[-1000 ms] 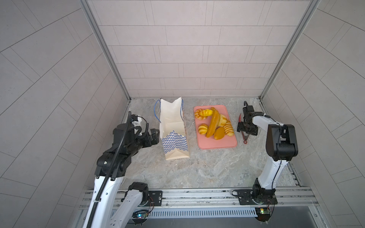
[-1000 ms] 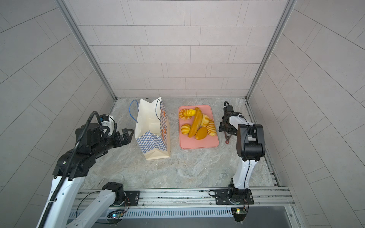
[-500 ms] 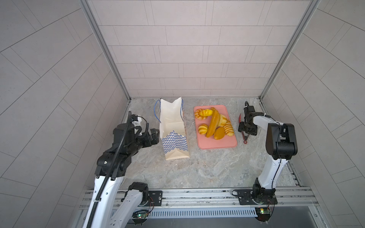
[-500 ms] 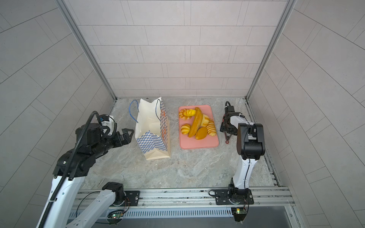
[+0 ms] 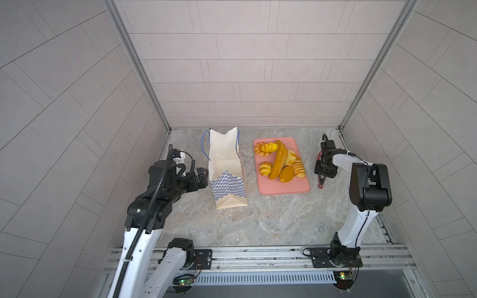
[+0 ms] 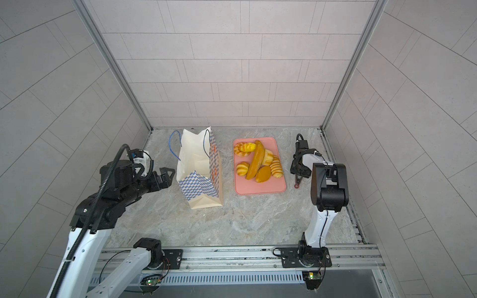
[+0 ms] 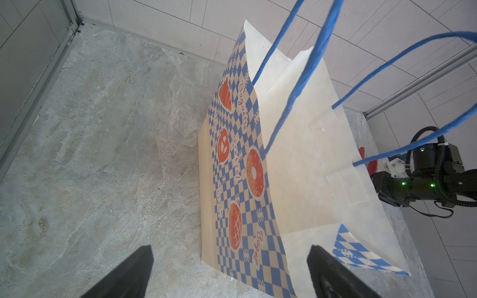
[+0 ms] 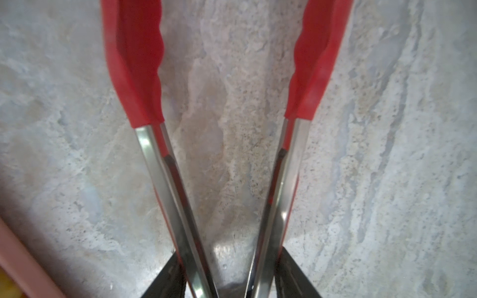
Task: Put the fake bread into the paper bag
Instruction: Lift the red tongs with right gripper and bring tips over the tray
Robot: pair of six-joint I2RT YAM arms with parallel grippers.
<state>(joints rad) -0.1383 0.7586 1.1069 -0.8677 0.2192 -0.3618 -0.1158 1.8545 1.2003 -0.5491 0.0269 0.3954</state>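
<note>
Seven pieces of fake bread [image 5: 279,160] lie heaped on a pink tray [image 5: 284,190], to the right of the upright paper bag [image 5: 228,186].

The longest piece, a baguette, runs from the back wall toward the front rail, its near end tilted slightly toward the bag, and the other pieces are packed against both its sides. The bag stands on the bench [image 5: 258,222] with its mouth facing up and its blue handles raised. The left end effector [image 5: 204,176] hangs just beside the bag's left wall with its fingers spread wide, so the bag stands between it and the bread. The right end effector [image 5: 323,172] is on the bench off the tray's right edge, near the bread but apart from it, pinching the two metal arms of red-tipped tongs [image 8: 154,180].
</note>
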